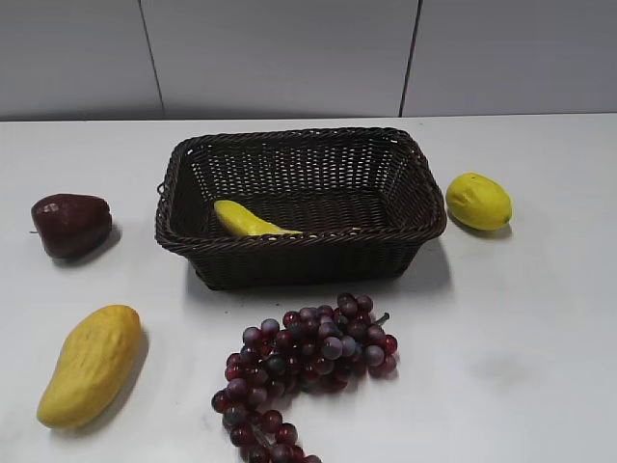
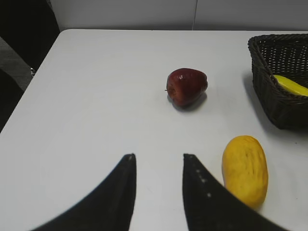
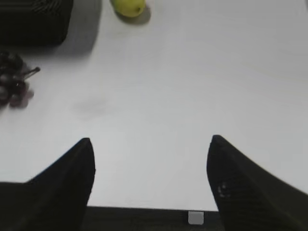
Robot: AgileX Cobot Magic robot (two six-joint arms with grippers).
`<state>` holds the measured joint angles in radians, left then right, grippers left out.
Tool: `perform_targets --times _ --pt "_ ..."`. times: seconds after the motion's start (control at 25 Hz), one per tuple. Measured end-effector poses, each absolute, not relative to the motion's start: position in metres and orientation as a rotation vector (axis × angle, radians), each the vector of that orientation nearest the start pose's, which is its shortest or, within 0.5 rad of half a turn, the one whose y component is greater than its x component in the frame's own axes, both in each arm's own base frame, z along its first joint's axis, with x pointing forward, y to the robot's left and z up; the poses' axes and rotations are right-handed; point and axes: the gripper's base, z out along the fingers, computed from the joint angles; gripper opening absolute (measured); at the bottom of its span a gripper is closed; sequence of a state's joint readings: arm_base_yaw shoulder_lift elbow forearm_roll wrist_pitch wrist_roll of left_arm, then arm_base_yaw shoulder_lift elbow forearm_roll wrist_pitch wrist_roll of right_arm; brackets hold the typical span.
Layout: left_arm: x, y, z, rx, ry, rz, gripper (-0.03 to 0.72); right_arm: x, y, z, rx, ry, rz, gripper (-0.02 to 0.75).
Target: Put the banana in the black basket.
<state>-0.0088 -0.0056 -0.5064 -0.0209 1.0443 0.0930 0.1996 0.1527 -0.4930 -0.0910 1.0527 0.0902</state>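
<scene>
In the exterior view, at the centre of the white table (image 1: 540, 367), the black basket (image 1: 301, 253) stands upright with its opening facing up. The banana (image 1: 249, 220) lies inside the basket, on the floor at the front left, partly hidden behind the near wall. A lemon (image 1: 478, 201) rests on the table just beside the right end of the basket. A dark red wax apple (image 1: 70, 225) sits to the left of the basket, apart from it. A mango (image 1: 92, 364) lies at the front left of the table. A bunch of purple-red grapes (image 1: 304, 371) lies in front of the basket, near its front wall. Neither arm appears in this view.

In the left wrist view, the left gripper (image 2: 159, 166) hangs above bare table surface with its two dark fingers (image 2: 120, 192) set apart by a moderate gap and nothing between them. The wax apple (image 2: 186, 86) lies ahead of the gripper, the mango (image 2: 245, 169) just to its right. The basket (image 2: 276, 98) occupies the right edge, with one end of the banana (image 2: 291, 85) visible over its rim.

In the right wrist view, the right gripper (image 3: 151, 154) hangs above bare table with its fingers (image 3: 240, 183) spread wide and holding nothing. The lemon (image 3: 129, 6) lies at the top edge, the basket (image 3: 33, 21) at the top left corner, and the grapes (image 3: 13, 84) at the left edge.
</scene>
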Motion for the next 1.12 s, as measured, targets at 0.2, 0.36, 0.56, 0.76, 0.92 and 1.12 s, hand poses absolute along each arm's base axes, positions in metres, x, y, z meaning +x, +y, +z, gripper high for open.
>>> perform_targets --times 0.2,0.36,0.56,0.76,0.92,1.12 --pt "-0.006 -0.002 0.280 0.103 2.013 0.029 0.240 -0.003 -0.007 0.276 0.041 2.046 -0.020 0.580" --pt "-0.006 -0.002 0.280 0.103 2.013 0.029 0.240 -0.004 -0.007 0.276 0.070 2.035 -0.036 0.580" --pt "-0.006 -0.002 0.280 0.103 2.013 0.029 0.240 -0.004 -0.007 0.276 0.070 2.035 -0.036 0.580" --pt "-0.006 -0.002 0.280 0.103 2.013 0.029 0.240 -0.004 -0.007 0.276 0.070 2.035 -0.036 0.580" --pt "-0.006 -0.002 0.280 0.103 2.013 0.029 0.240 -0.004 -0.007 0.276 0.070 2.036 -0.036 0.580" --pt "-0.006 -0.002 0.280 0.103 2.013 0.029 0.240 -0.004 -0.007 0.276 0.070 2.036 -0.036 0.580"
